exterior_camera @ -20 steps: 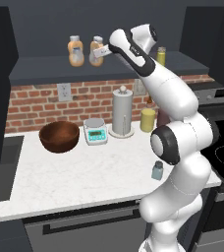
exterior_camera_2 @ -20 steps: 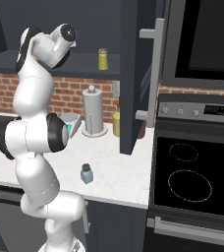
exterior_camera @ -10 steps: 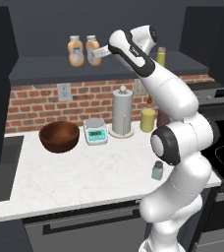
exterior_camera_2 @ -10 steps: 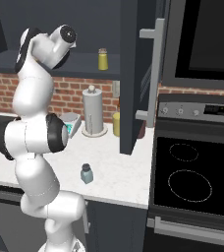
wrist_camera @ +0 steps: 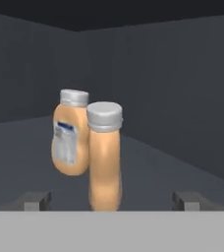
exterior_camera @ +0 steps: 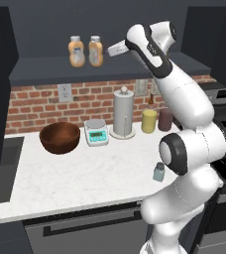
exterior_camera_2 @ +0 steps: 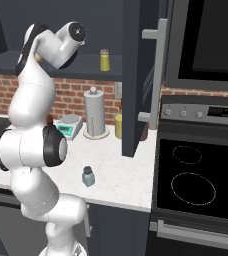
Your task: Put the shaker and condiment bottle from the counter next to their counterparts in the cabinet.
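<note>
- Now our gripper stands spread wide, one tip on each side of the bottle and clear of it, so we hold nothing.
- Straight ahead of the tips, that bottle stands upright on the cabinet shelf, just beside its twin, which sits slightly behind and to one side; we judge the pairing is the point of putting it here.
- Far below us, the shaker waits on the counter near the arm's base; we judge it is our next pick.
- Its counterpart, the yellow-green shaker, stands on the same shelf, off to our side.
- We should back straight out, lest a tip topple the bottle.
</note>
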You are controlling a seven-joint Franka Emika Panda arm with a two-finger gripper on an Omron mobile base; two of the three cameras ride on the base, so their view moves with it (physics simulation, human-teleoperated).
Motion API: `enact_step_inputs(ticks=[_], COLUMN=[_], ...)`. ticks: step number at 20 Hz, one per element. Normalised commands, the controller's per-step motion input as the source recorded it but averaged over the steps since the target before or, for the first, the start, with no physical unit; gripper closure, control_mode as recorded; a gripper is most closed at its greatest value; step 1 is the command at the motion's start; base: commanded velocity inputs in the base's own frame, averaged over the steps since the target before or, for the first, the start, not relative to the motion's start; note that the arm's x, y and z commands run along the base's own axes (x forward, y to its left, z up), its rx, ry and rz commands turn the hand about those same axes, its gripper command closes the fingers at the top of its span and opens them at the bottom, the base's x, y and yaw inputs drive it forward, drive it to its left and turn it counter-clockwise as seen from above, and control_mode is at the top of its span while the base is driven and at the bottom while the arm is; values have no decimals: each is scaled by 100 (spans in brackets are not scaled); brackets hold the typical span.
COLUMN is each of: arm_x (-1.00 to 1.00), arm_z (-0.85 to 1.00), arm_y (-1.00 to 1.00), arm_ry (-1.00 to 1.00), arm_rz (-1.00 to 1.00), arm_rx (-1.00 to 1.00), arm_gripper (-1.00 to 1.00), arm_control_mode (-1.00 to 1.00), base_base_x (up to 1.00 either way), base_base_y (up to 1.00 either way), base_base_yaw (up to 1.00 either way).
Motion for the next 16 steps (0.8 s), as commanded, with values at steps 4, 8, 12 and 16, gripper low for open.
enact_step_inputs(ticks=[4, 8, 12, 16], arm_x=[-87, -100, -100, -100], arm_z=[18, 6, -20, -29], arm_y=[-63, -31, 53, 81], arm_ry=[-16, -27, -20, -12], arm_rz=[0, -3, -33, -54], arm_rx=[2, 9, 7, 6], arm_gripper=[-100, -100, -100, -100], arm_control_mode=[-100, -100, -100, -100], base_base_x=[0, 0, 0, 0], base_base_y=[0, 0, 0, 0], base_base_yaw=[0, 0, 0, 0])
